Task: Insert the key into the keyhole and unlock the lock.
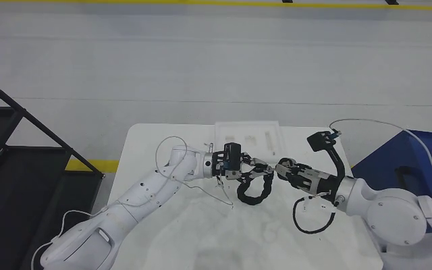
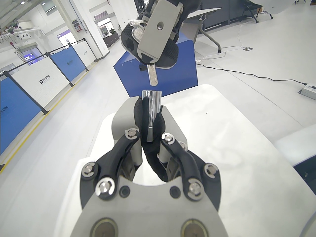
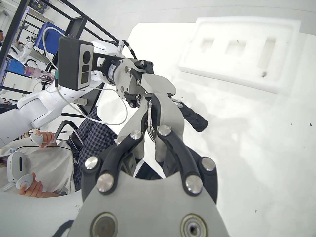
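My left gripper point(image 2: 148, 110) is shut on the lock's chrome cylinder point(image 2: 151, 109), which it holds roughly level above the table. The lock's black cable loop point(image 1: 255, 193) hangs below it, and a stretch of that ribbed cable point(image 3: 193, 118) juts out beside the left gripper point(image 3: 148, 88). My right gripper point(image 3: 150, 117) is shut on the key point(image 2: 152, 76). The key's blade points at the cylinder's end, with a small gap between the two. In the top view the left gripper point(image 1: 251, 169) and the right gripper point(image 1: 277, 167) meet tip to tip over the middle of the table.
A white foam tray point(image 1: 246, 131) with rectangular recesses lies at the table's far edge, seen again as the foam tray point(image 3: 242, 52). A blue box point(image 1: 405, 162) stands off the table's right side. A black rack point(image 1: 27, 169) stands to the left.
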Controlling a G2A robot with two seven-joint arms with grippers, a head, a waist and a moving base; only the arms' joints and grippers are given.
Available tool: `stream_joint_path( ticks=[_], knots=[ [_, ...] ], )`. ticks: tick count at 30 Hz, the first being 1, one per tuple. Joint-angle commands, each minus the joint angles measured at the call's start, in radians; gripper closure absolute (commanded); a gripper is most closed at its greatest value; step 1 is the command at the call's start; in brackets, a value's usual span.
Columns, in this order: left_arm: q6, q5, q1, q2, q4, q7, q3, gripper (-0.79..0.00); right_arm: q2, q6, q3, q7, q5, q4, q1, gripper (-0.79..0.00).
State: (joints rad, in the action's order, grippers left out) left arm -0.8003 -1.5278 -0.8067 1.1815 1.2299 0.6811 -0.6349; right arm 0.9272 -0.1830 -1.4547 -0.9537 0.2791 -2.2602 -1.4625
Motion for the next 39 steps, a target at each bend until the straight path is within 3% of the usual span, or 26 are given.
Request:
stream_joint_path(
  ticks=[1, 21, 39],
  knots=[
    [0.003, 0.001, -0.004, 0.003, -0.006, 0.003, 0.002, 0.0, -0.001, -0.008, 0.003, 0.002, 0.015, -0.009, -0.005, 0.0],
    [0.052, 0.008, -0.034, 0.011, -0.004, -0.016, 0.001, 0.0, -0.002, -0.042, 0.03, 0.036, 0.135, -0.057, -0.022, 0.0],
    [0.071, -0.012, -0.031, 0.037, -0.05, 0.028, 0.007, 0.0, 0.002, -0.087, 0.08, 0.025, 0.228, -0.063, -0.003, 0.0]
  ],
)
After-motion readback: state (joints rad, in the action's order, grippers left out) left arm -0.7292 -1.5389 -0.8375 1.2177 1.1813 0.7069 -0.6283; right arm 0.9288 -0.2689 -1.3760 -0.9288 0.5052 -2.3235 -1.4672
